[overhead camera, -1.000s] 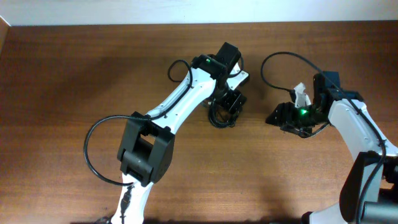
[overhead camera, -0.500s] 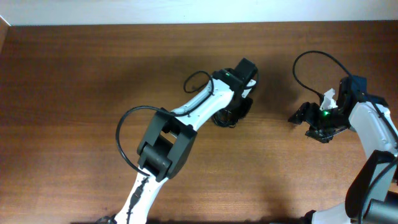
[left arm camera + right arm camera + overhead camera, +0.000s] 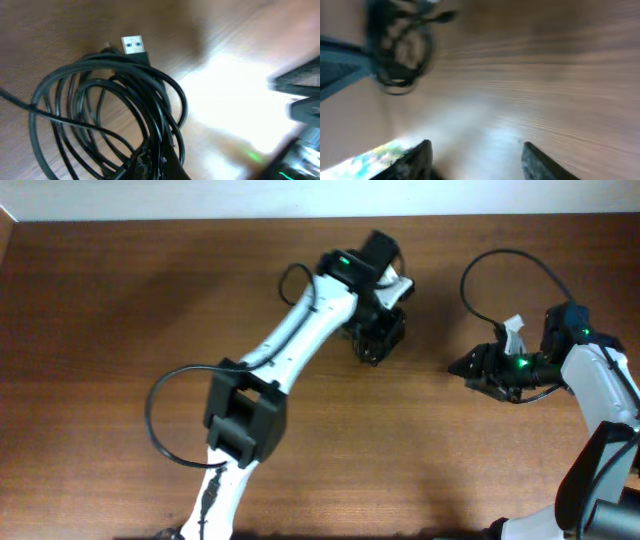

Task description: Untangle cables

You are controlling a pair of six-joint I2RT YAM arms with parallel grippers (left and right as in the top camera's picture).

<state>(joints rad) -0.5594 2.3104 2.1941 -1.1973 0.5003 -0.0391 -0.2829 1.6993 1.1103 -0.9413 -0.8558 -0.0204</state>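
- Left gripper (image 3: 378,338) has snapped shut, pinching strands of the cables (image 3: 100,110), which are coiled directly beneath it (USB plug (image 3: 133,45) hanging free).
- Right gripper (image 3: 475,150), fingers spread and empty, has drawn back, well right of left gripper; with one hold made, teasing apart looks ready to begin.

Both arms had white shells w/ black joint blocks. Left arm (image 3: 300,330) & right arm (image 3: 605,385) each trailed a thick black cable loop (image 3: 150,415). Green LEDs (image 3: 345,260) glowed nr the wrists. Left pincer (image 3: 378,343) & right pincer (image 3: 468,367) were black.
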